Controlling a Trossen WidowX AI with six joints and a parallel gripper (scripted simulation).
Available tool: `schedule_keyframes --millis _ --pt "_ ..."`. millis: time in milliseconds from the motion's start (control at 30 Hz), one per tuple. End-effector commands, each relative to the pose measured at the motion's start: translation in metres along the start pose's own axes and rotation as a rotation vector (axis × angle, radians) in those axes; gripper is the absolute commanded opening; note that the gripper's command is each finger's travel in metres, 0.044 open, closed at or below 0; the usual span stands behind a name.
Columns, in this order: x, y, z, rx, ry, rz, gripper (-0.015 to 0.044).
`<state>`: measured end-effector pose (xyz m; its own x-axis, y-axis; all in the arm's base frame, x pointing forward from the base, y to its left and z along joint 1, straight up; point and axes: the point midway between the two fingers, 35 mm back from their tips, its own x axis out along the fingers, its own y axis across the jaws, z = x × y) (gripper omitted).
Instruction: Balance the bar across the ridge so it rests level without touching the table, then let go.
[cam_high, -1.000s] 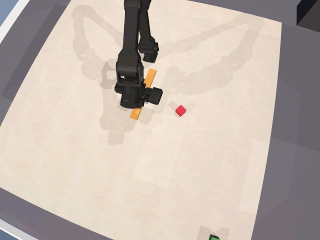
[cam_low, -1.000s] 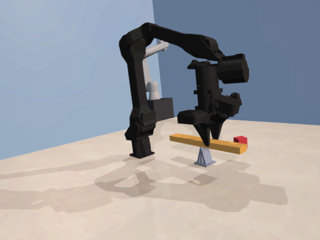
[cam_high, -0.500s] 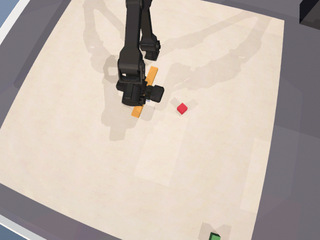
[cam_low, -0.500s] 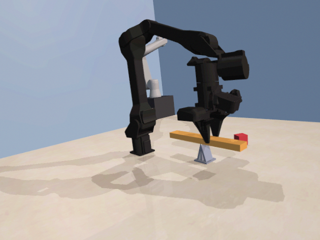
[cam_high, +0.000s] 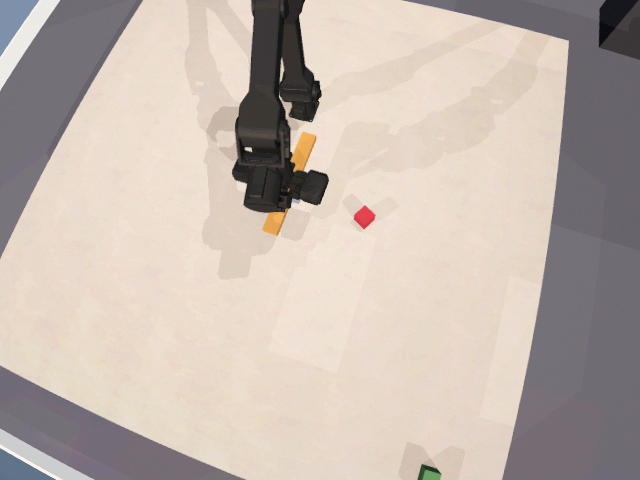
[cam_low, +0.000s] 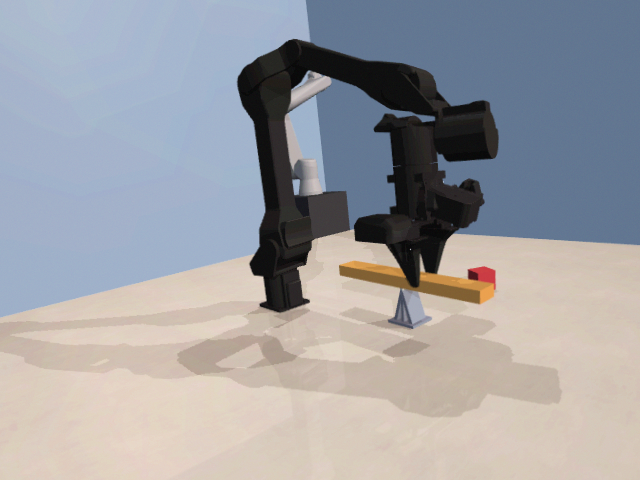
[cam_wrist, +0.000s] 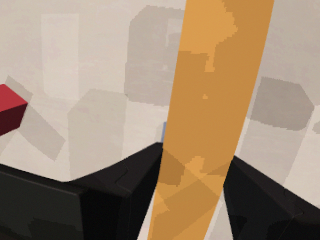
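Observation:
The long orange bar (cam_high: 306, 147) (cam_low: 460, 288) (cam_wrist: 215, 100) is held off the table, roughly level, right above the ridge. My gripper (cam_low: 424, 279) (cam_wrist: 194, 156) is shut on the bar near its middle, one finger on each side. In the top view the arm hides the fingers. The blue-grey ridge (cam_low: 411, 308) stands on the table under the held part of the bar. Its top meets or nearly meets the bar's underside; whether they touch is hidden. A sliver of the ridge (cam_wrist: 164, 131) shows beside the bar in the wrist view.
A red cube (cam_high: 364, 217) (cam_low: 481, 277) (cam_wrist: 10, 106) lies on the table to one side of the bar. A green block (cam_high: 429, 473) is at the bottom edge of the top view. A pale robot arm (cam_low: 309, 175) on a dark box (cam_low: 330, 214) stands in the background.

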<state>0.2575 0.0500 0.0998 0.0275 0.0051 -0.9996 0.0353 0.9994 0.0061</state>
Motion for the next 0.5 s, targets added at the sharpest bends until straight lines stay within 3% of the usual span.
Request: schedule_keyframes --millis 0,200,467 --pt "0.0 0.0 0.0 0.0 0.0 0.0 0.0" --pt "0.0 0.0 0.0 0.0 0.0 0.0 0.0157" --pt "0.0 0.0 0.0 0.0 0.0 0.0 0.0167"
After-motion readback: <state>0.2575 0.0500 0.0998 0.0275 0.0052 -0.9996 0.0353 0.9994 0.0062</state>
